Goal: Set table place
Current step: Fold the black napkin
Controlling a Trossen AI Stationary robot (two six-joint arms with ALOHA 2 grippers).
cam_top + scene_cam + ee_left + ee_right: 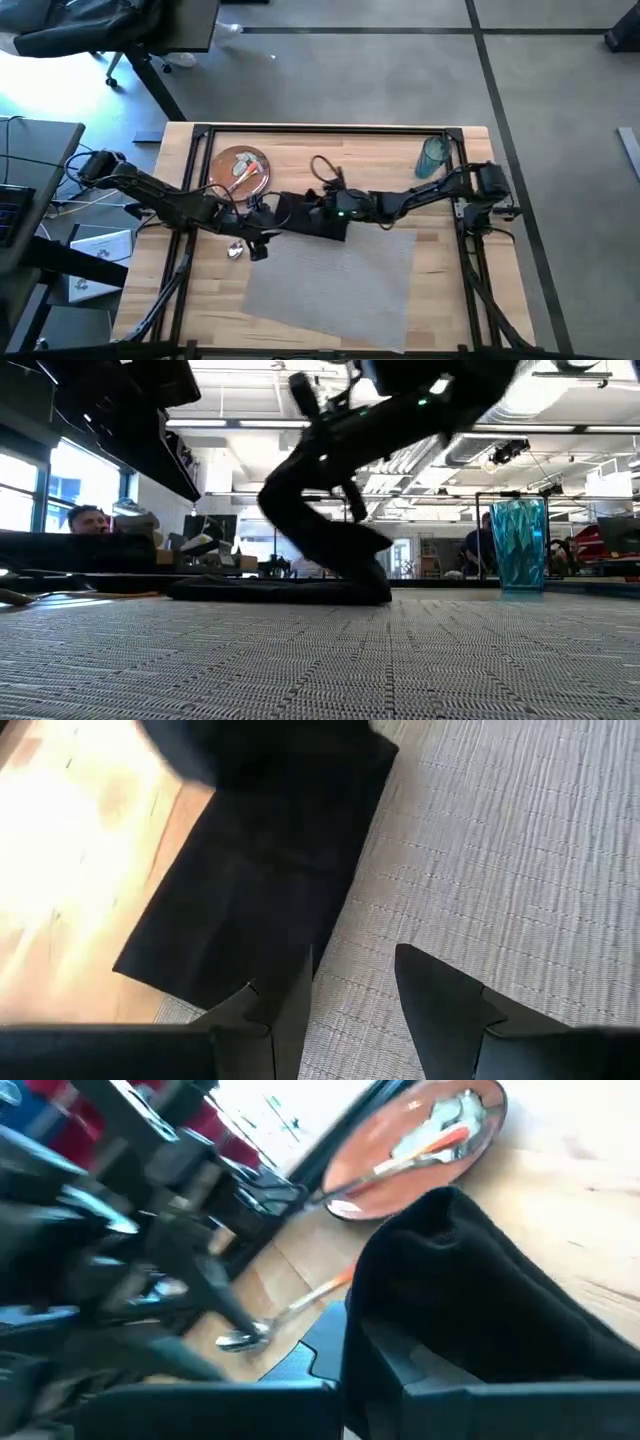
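The grey placemat [335, 275] is lying on the near half of the wooden table [450, 300], slightly skewed to the table's edges, and everything else sits around it. The black napkin [305, 218] is lying across the placemat's far left corner, part on the weave and part on bare wood.

The right gripper [318, 208] is reaching over that corner from the right side of the table, and in the right wrist view its fingers are closing on a raised fold of the napkin [470, 1290], lifting it off the surface. The left gripper [262, 238] is hovering just left of the placemat's far left corner, with its fingers [290, 1010] parted and nothing between them, one over the napkin's edge and one over the weave.

The orange-brown plate [240, 172] is sitting beyond the placemat's far left corner, carrying orange-handled cutlery [244, 172]. A silver spoon [235, 251] is lying on the wood just left of the placemat. The teal tumbler [433, 157] is standing beyond the placemat's far right corner, near the table's far edge.

Most of the placemat is lying bare, with open wood to its right. No writing is readable anywhere.
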